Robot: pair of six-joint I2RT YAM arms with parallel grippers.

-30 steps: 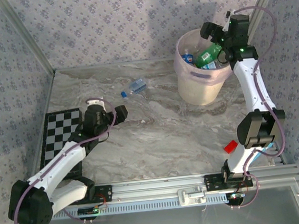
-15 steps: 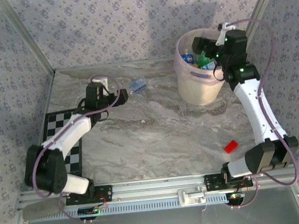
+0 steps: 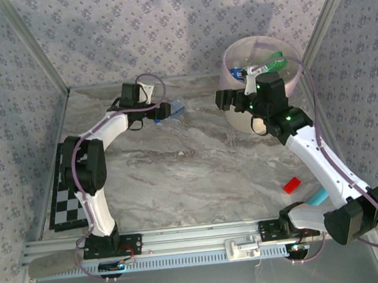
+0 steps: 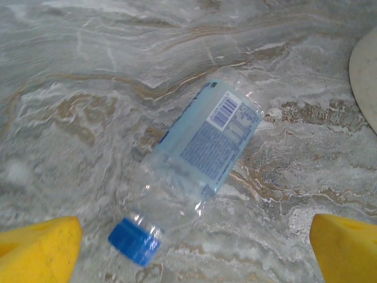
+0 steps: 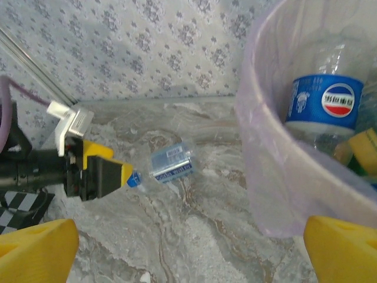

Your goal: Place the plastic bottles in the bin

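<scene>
Step in hand, as I read it: approach to the one bottle (image 4: 203, 156) lying on the counter (image 3: 199, 174). It lay on its side in the upper middle of the top view, blue cap toward the left tool (image 3: 152, 111), label up, apart from the bin (image 3: 231, 77) at upper right. The left tool was released, jaws wide. Its yellow tips sat in both lower corners of its wrist view w/ the cap near the left-hand tip. Nothing was held & no contact was visible. The right tool (image 3: 227, 101) was also spread wide & empty, just left of the bin wall, facing the bottle. The bin already held several bottles, incl. a blue-label one (image 5: 327, 103) & a green one (image 3: 275, 59). The red block (image 3: 291, 186) at lower right wasn't for the bin.

Next move prob. called for the left tool going down & fwd so the jaws straddled the body, not the cap. It should close gently, since the thin plastic looked crushable & could roll, then lift & carry right over the rim. The right arm sat near that path, so it'd need to give room.
</scene>
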